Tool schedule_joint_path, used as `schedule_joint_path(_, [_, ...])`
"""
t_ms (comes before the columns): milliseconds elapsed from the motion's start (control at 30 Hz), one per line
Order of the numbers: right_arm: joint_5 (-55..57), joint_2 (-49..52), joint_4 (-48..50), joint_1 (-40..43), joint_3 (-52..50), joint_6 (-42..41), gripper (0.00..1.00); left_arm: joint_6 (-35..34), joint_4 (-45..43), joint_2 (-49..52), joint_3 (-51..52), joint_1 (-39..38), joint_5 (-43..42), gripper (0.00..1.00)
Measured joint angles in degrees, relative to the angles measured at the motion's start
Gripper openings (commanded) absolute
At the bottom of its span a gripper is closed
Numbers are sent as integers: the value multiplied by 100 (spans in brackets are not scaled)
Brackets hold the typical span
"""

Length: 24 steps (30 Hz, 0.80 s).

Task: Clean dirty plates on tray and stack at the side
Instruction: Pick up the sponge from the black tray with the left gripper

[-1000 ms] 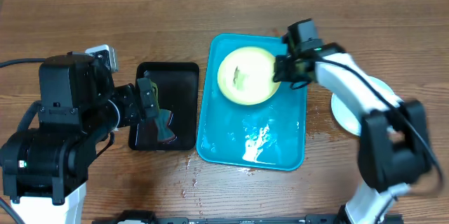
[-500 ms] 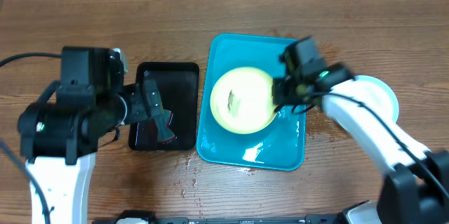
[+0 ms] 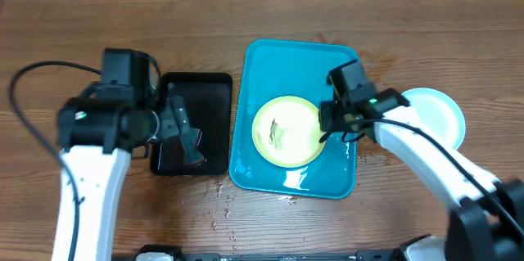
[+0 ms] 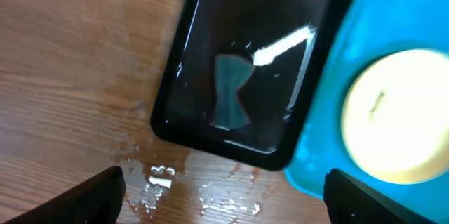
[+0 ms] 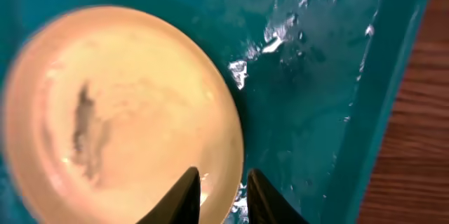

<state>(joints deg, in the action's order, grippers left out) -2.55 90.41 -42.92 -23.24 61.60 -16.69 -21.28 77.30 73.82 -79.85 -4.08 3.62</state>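
Dragged nearer than a second before, the smeared yellow-green plate (image 3: 285, 132) lay in the near half of the turquoise tray (image 3: 278, 65), its right rim just released from the jaws of the right gripper (image 5: 221, 199). The left gripper (image 4: 224, 203) hung with jaws spread wide by the black tray (image 4: 196, 55).

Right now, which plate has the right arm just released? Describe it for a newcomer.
Find the turquoise tray mid-table. On it is one yellow-green plate, its rim just released by the right gripper. Its dark smear sets it apart from the pale plate outside the tray.
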Motion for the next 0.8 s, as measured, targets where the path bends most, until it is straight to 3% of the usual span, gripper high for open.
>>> schedule_joint_path(167, [-9, -879, -706, 0, 391, 15, 29, -63, -1084, 466, 1298, 0, 118, 85])
schedule_joint_path(467, [-260, -1113, -1215, 0, 391, -46, 30, -107, -2686, 1947, 2232, 0, 129, 43])
schedule_joint_path(500, [-271, -1113, -1211, 0, 389, -57, 30, -111, -2804, 2127, 2240, 0, 120, 33])
schedule_joint_path(533, [-289, -1113, -1213, 0, 385, -68, 30, -111, -2916, 2302, 2240, 0, 116, 11])
schedule_joint_path(567, [-304, -1113, -1213, 0, 372, -74, 30, -105, -3027, 2485, 2240, 0, 90, 4])
schedule_joint_path(800, [-321, -1110, -1224, 0, 315, -111, 30, -109, -2754, 2852, 1917, 48, -411, 4])
